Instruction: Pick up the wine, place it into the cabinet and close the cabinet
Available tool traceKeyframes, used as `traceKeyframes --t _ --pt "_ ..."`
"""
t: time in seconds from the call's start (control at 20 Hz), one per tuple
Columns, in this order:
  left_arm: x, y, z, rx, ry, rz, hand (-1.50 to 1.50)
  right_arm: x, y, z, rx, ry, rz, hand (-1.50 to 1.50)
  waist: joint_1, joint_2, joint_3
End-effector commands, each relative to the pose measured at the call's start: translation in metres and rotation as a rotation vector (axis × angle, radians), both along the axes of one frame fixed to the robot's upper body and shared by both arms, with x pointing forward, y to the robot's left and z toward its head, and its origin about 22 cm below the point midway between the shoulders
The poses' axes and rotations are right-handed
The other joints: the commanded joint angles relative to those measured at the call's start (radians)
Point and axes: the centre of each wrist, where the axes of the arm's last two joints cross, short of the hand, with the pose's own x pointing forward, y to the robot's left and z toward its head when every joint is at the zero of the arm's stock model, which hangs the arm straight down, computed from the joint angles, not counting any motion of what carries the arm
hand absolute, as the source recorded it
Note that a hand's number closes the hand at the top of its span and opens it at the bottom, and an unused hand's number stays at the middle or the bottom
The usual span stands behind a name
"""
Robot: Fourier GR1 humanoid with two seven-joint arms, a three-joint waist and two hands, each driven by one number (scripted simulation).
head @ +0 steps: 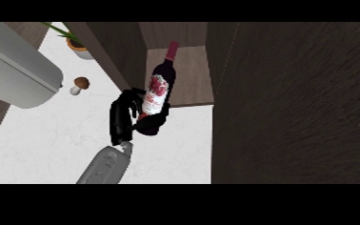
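Note:
The wine bottle [159, 86] is dark with a red and white label and a red-capped neck. It tilts with its neck toward the back of the open cabinet, over the wooden shelf [191, 78]. My left hand [124, 117] is shut on the bottle's lower end, with its fingers curled round the base at the shelf's front edge. The cabinet door [285, 105] stands open, a wide dark wooden panel filling the right side of the view. My right hand does not show.
A small brown mushroom [79, 84] lies on the white counter [56, 138] left of the cabinet. A potted plant [77, 45] stands behind it. A large grey rounded object [25, 76] fills the far left. The cabinet's left wall [112, 52] rises just beside my hand.

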Motion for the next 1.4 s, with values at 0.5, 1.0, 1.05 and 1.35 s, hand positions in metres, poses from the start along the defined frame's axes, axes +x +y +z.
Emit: traceKeyframes --t 0.5,1.0,1.05,1.35 --pt "0.05 -0.026 0.03 -0.109 0.054 -0.023 1.5 -0.01 0.003 0.006 0.068 -0.008 0.043 -1.5 -0.059 0.042 -0.022" --pt "0.057 -0.017 0.03 0.165 -0.06 -0.048 1.5 -0.004 0.004 0.005 0.038 -0.017 0.095 -1.5 -0.075 0.044 -0.018" --pt "0.056 -0.021 0.029 0.183 -0.059 -0.059 1.5 0.0 0.001 0.001 0.038 -0.02 0.091 -1.5 -0.075 0.045 -0.017" --pt "0.057 -0.039 0.032 0.208 -0.059 -0.072 1.5 0.0 0.006 0.004 0.064 -0.026 0.099 -1.5 -0.068 0.043 -0.018"
